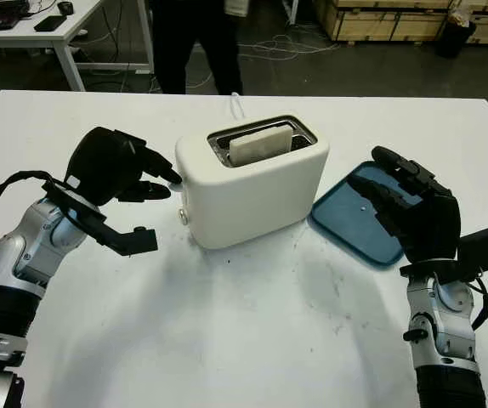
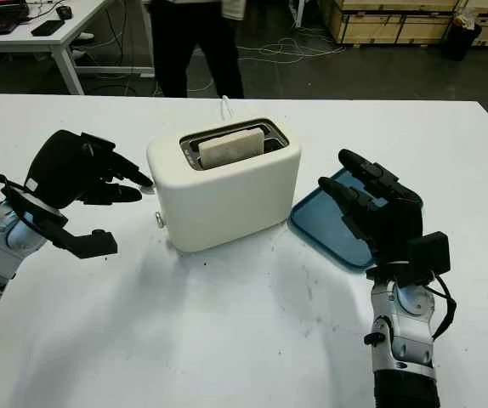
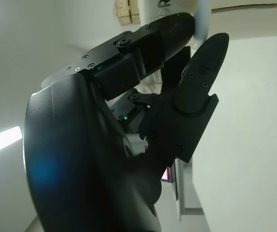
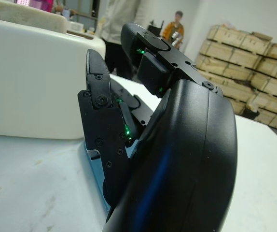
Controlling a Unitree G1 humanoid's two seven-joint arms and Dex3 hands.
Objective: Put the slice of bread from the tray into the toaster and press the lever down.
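- Bread slice (image 1: 259, 144) already seated in the slot of the toaster (image 1: 252, 191), top edge still proud of the rim, so not lowered yet as far as can be judged.
- Toaster at centre of the white counter (image 1: 244, 340), slot end angled toward 1 o'clock.
- Blue tray (image 1: 356, 223) at 3 o'clock of the toaster, just beside its base, nothing left on the visible part.
- Left hand (image 1: 129, 183) at 9 o'clock of the toaster, holding nothing, fingers (image 1: 161, 170) extended toward the toaster's end face, tips touching or just short of its upper corner; contact not resolvable.
- Small knob low on that same end face, below the left fingertips; lever proper at the fingertips.
- Right hand (image 1: 410, 204) at 4 o'clock of the toaster, above the near part of the tray, open, carrying nothing.
- Progress: insertion step looks done; lever press left.
- Next move probably needs the left hand to push down the lever at its fingertips.
- Risk: light toaster could slide toward 3 o'clock under a sideways push.
- Person's dark legs (image 1: 197, 42) behind the counter at 12 o'clock, plus another desk (image 1: 36, 34) at 10 o'clock.
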